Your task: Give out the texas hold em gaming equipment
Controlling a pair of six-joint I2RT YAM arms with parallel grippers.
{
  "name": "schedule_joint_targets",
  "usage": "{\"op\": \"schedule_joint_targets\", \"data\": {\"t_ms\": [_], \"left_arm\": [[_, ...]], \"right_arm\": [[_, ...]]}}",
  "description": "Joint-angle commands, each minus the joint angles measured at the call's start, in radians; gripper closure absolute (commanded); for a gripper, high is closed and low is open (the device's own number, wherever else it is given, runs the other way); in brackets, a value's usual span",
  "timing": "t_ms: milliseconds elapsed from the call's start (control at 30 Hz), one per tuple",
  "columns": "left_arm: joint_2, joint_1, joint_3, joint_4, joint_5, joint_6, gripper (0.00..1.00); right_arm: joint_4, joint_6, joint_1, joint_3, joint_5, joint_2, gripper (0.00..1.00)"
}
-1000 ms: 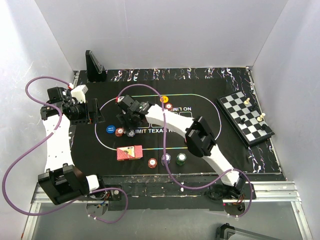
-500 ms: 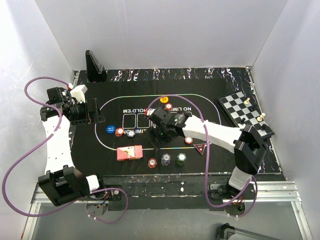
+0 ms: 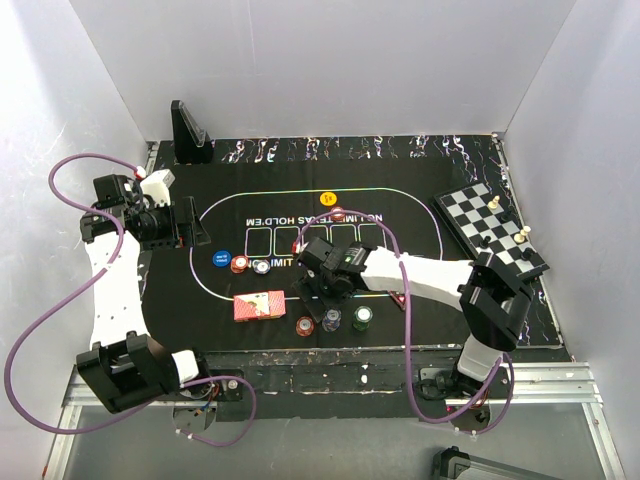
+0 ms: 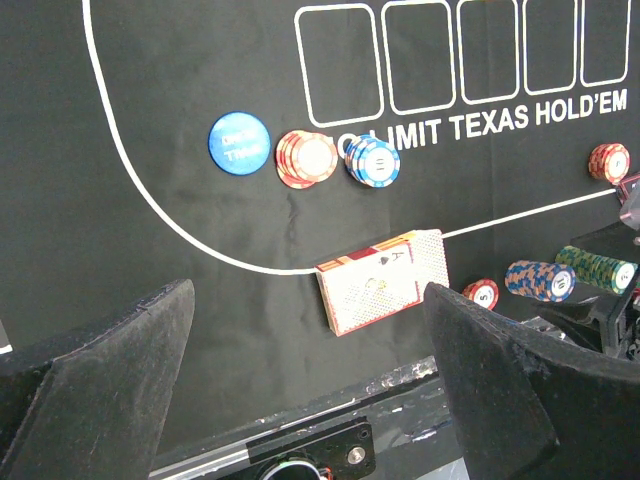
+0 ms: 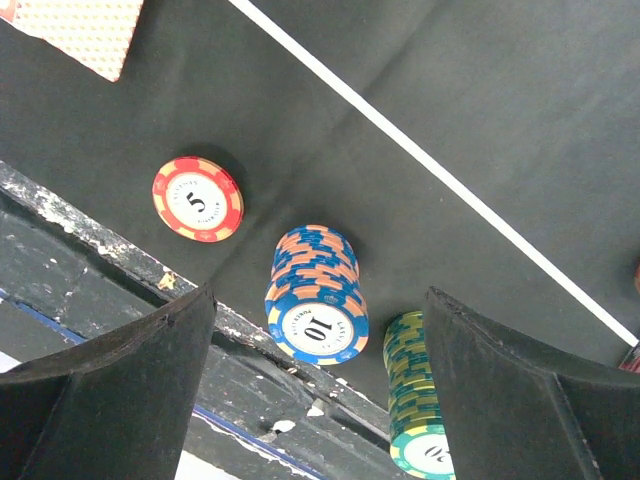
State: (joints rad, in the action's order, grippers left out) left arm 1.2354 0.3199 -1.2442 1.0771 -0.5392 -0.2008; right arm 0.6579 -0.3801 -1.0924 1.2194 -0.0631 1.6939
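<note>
Hovering above the near edge of the mat [image 5: 450, 100], my right hand [image 3: 318, 291] is spread wide, and the blue-and-orange chip stack [image 5: 315, 305] stands straight below it, centred between the fingers [image 5: 120, 400]. That stack is round and upright, so I judge the wrist needs no turn, only a drop. A single red chip [image 5: 197, 198] lies on one side and the green stack [image 5: 420, 410] just beside on the other. My right arm reaches low across the table [image 3: 300, 372]. My left hand [image 3: 183, 226], also wide, hangs well apart.

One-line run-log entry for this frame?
right gripper: open, above blue-and-orange poker chip stack | left gripper: open, empty | red-backed card deck: on black mat
</note>
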Motion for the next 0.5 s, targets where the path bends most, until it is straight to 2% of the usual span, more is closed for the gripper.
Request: {"op": "schedule_joint_targets", "data": {"t_ms": [0,133,233,467], "left_arm": [[-0.034,0.007,-0.014,0.006,-0.005,-0.008,0.00],[-0.040,0.007,-0.014,0.007,-0.002,-0.009,0.00],[-0.039,0.007,-0.015,0.007,0.001,-0.011,0.00],[-0.040,0.008,-0.015,0.004,0.004,-0.009,0.00]], "right_arm": [[-0.043,-0.023,-0.015,-0.034,0.005,0.019,0.10],[-0.049,-0.032,-0.017,-0.050,-0.009,0.026,0.13],[-0.053,-0.037,-0.017,-0.060,-0.014,0.021,0.20],[-0.057,-0.048,-0.017,-0.077,-0.012,0.013,0.43]]}}
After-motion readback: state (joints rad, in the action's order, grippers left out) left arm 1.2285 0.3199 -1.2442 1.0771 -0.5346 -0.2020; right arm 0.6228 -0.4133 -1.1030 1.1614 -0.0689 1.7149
